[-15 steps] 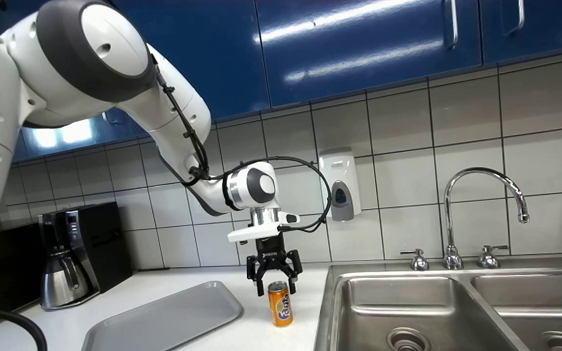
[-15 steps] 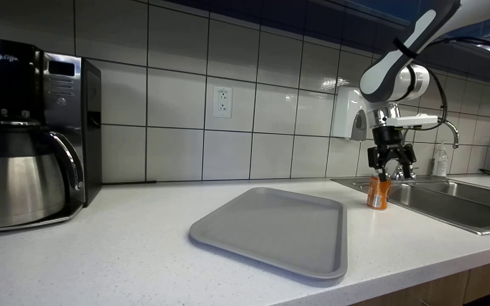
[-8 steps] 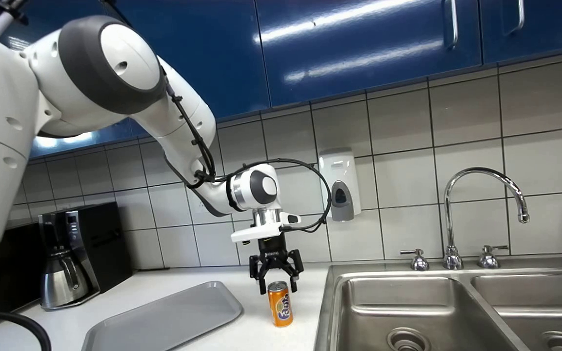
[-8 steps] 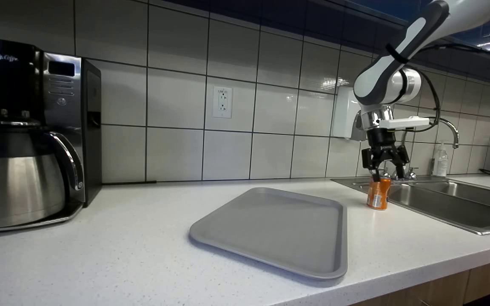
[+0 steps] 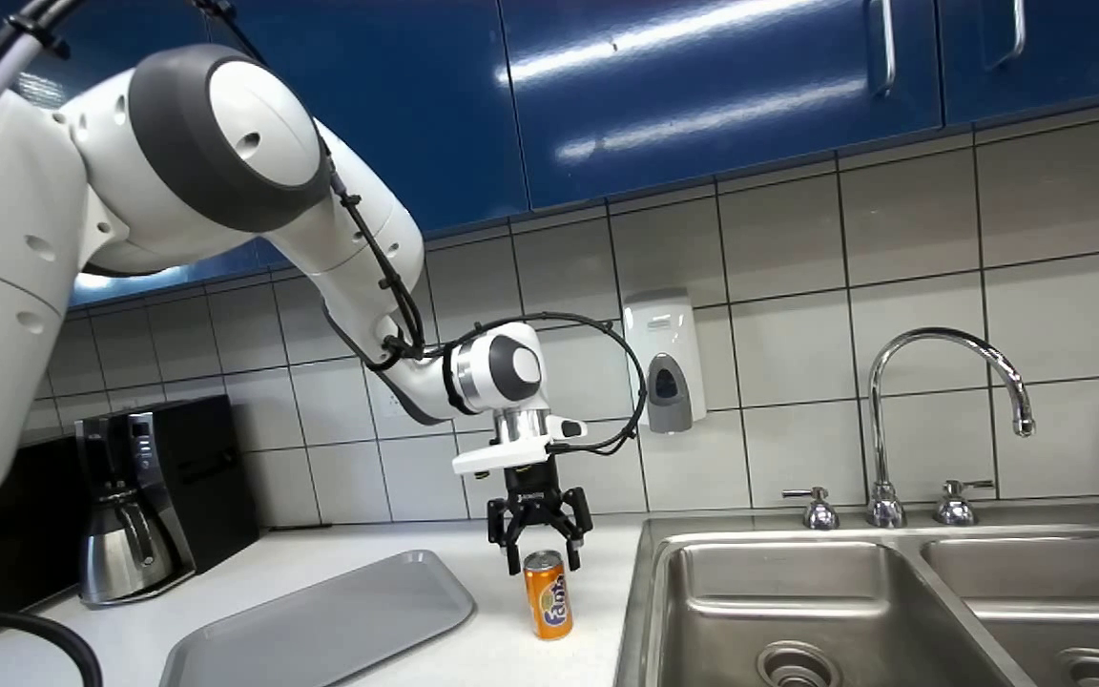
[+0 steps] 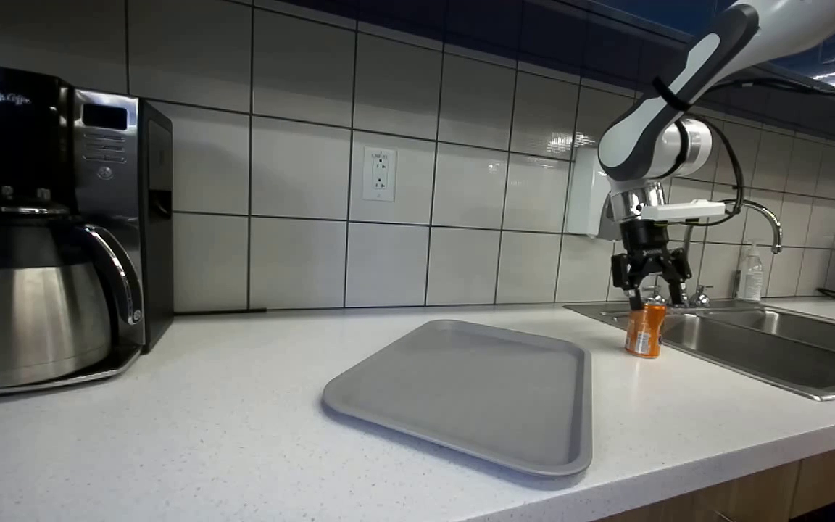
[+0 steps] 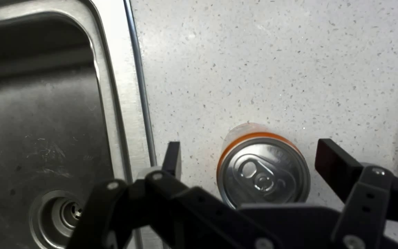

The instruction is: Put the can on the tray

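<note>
The orange can point(image 5: 549, 603) with a silvery top stands upright on the white counter. It also shows in an exterior view point(image 6: 645, 335) and, from above, in the wrist view point(image 7: 263, 169). My gripper point(image 5: 544, 560) points down with its fingertips around the can's top. In the wrist view my gripper point(image 7: 249, 157) is open, one finger on each side of the can, with a gap on both sides. The gripper's own body hides part of the can top there. The flat light-grey tray point(image 5: 321, 620) lies on the counter beside the can, also in an exterior view point(image 6: 461, 391), with nothing on it.
A steel sink point(image 5: 640, 611) lies close to the can, opposite the tray; its edge also shows in the wrist view point(image 7: 126, 103). A faucet point(image 5: 880, 429) and a soap dispenser point(image 5: 664, 367) stand behind. A coffee maker point(image 6: 33, 304) stands beyond the tray.
The arm has shifted a little; the gripper has moved slightly left in an exterior view, so its fingers now straddle the can's top. The can and tray have not moved.
</note>
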Action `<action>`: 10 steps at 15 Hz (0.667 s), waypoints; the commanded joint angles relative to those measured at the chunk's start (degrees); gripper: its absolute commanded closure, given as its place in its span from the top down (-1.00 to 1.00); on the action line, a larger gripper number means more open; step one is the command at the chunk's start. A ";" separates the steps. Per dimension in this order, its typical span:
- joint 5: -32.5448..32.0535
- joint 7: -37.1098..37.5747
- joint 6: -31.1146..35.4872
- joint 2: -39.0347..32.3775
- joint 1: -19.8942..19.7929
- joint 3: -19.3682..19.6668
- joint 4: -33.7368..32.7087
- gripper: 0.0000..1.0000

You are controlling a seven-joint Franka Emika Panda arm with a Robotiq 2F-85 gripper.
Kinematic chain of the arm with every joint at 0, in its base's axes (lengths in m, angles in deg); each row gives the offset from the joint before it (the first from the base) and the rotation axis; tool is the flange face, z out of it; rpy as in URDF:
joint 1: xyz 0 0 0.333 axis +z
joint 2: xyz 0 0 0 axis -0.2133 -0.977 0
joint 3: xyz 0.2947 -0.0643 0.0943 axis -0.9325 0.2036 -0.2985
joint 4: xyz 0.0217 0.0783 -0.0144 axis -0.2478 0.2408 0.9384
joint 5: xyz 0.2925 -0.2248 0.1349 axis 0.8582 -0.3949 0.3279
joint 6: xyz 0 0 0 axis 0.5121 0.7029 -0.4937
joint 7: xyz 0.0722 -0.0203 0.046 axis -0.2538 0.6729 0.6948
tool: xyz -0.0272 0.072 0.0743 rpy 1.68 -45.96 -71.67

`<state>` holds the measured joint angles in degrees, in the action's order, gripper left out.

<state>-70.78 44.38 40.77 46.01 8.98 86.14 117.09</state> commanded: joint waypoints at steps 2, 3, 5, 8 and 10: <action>0.60 0.02 -1.59 -2.02 -0.78 -1.00 -3.70 1.00; 0.65 -0.45 -2.00 -2.14 -0.86 -1.11 -3.98 1.00; -0.30 0.12 -0.43 -1.15 -0.55 -0.79 -1.77 1.00; -0.29 0.10 -1.02 -1.18 -0.55 -0.82 -1.99 1.00; -0.29 0.10 -1.15 -1.18 -0.55 -0.82 -2.00 1.00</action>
<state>-70.78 44.28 39.77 44.83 8.98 85.94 115.20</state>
